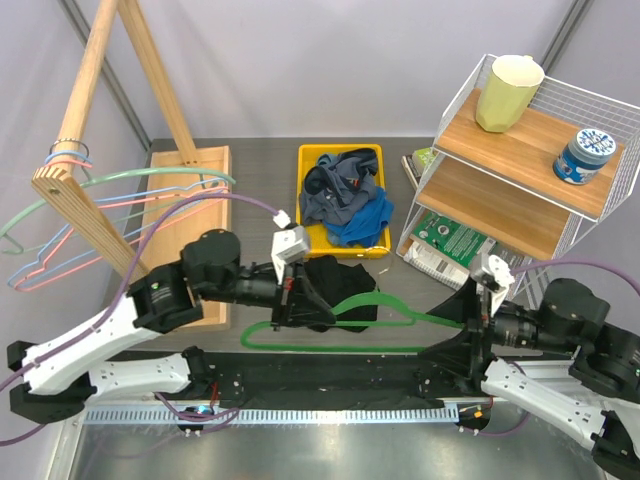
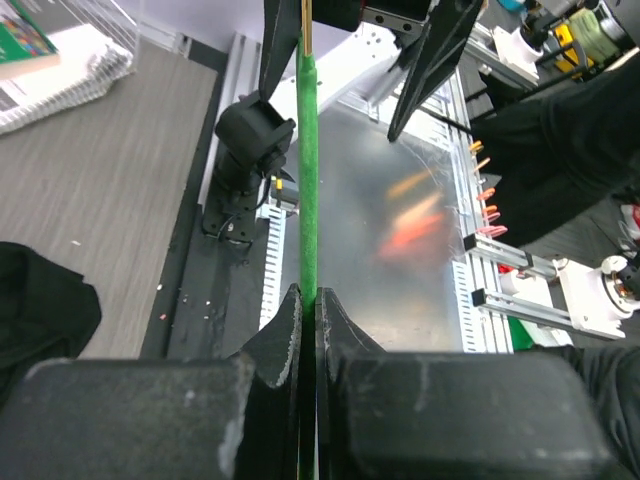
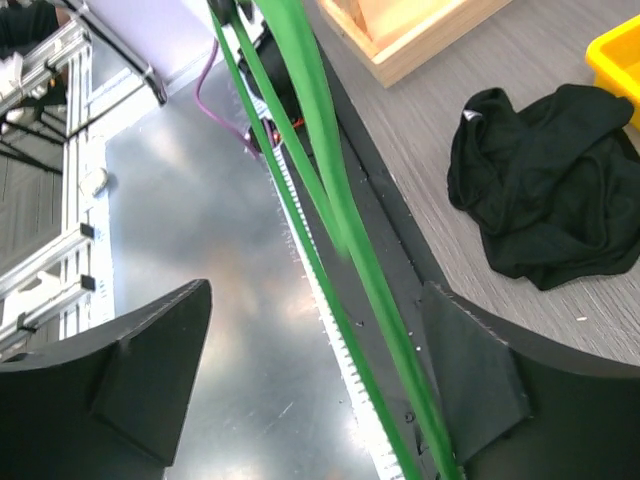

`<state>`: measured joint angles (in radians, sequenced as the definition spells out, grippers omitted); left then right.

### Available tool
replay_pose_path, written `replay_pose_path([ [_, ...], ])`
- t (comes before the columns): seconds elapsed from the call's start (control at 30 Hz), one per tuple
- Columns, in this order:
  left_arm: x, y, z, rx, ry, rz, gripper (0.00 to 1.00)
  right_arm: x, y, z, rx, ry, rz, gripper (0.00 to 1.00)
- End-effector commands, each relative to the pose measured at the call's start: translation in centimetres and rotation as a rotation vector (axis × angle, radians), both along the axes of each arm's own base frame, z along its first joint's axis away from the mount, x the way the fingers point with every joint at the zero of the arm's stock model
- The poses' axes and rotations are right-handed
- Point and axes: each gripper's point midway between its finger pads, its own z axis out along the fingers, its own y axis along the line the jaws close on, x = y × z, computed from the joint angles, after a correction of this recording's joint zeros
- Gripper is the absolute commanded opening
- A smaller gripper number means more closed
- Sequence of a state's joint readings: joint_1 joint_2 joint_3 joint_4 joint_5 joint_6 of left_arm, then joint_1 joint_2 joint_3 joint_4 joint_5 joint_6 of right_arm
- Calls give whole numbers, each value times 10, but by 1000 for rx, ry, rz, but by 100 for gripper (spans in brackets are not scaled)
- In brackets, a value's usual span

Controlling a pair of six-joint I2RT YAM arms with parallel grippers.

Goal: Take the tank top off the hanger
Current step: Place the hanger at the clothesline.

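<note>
The black tank top [image 1: 335,290] lies crumpled on the table. In the right wrist view the tank top [image 3: 550,190] sits apart from the bars of the green hanger [image 3: 340,200]. That hanger [image 1: 380,330] stretches between both arms above the near table edge. My left gripper [image 1: 286,305] is shut on its left part; the left wrist view shows the gripper [image 2: 308,300] pinching the thin green hanger [image 2: 308,180]. My right gripper [image 1: 458,325] stands open around the hanger's right end. In its own view the gripper [image 3: 310,350] has wide jaws, and the bar passes close to the right finger.
A yellow bin [image 1: 301,190] holding blue and grey clothes stands behind the tank top. A wooden rack [image 1: 100,170] with several hangers rises at the left. A wire shelf [image 1: 530,150] with a cup and a tin fills the right, with booklets [image 1: 445,240] beneath it.
</note>
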<state>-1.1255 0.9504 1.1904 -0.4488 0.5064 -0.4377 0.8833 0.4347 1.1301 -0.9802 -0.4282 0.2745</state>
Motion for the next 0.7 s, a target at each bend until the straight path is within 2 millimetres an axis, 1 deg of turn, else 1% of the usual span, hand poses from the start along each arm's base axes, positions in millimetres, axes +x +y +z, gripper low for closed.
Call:
replay_pose_path([
  [0.0, -1, 28, 32, -75, -78, 62, 0, 5, -9, 14, 82, -27, -82, 94],
  [0.03, -3, 37, 34, -75, -84, 69, 0, 4, -11, 14, 88, -28, -88, 94],
  [0.07, -4, 42, 37, -77, -88, 79, 0, 3, -13, 17, 106, -34, -96, 94],
  [0.13, -2, 50, 35, -58, -102, 105, 0, 2, -17, 21, 123, -41, -105, 94],
  [0.17, -3, 56, 38, -65, -110, 114, 0, 3, -18, 23, 130, -49, -114, 93],
  [0.23, -3, 61, 40, -71, -116, 126, 0, 2, -22, 26, 146, -61, -123, 92],
  [0.33, -8, 69, 50, -107, -127, 125, 0, 3, -23, 28, 159, -71, -135, 88],
  [0.37, -9, 71, 52, -114, -129, 125, 0, 3, -23, 31, 174, -78, -135, 84],
  [0.43, -11, 75, 57, -131, -136, 126, 0, 1, -21, 33, 191, -76, -118, 75],
  [0.47, -13, 76, 59, -138, -138, 120, 0, 0, -19, 36, 204, -79, -112, 66],
  [0.53, -15, 78, 62, -155, -143, 110, 0, 0, -17, 36, 209, -71, -103, 55],
  [0.57, -16, 79, 63, -159, -143, 107, 0, -1, -16, 39, 222, -75, -95, 44],
  [0.67, -16, 79, 62, -157, -148, 105, 0, -3, -12, 40, 238, -67, -74, 32],
])
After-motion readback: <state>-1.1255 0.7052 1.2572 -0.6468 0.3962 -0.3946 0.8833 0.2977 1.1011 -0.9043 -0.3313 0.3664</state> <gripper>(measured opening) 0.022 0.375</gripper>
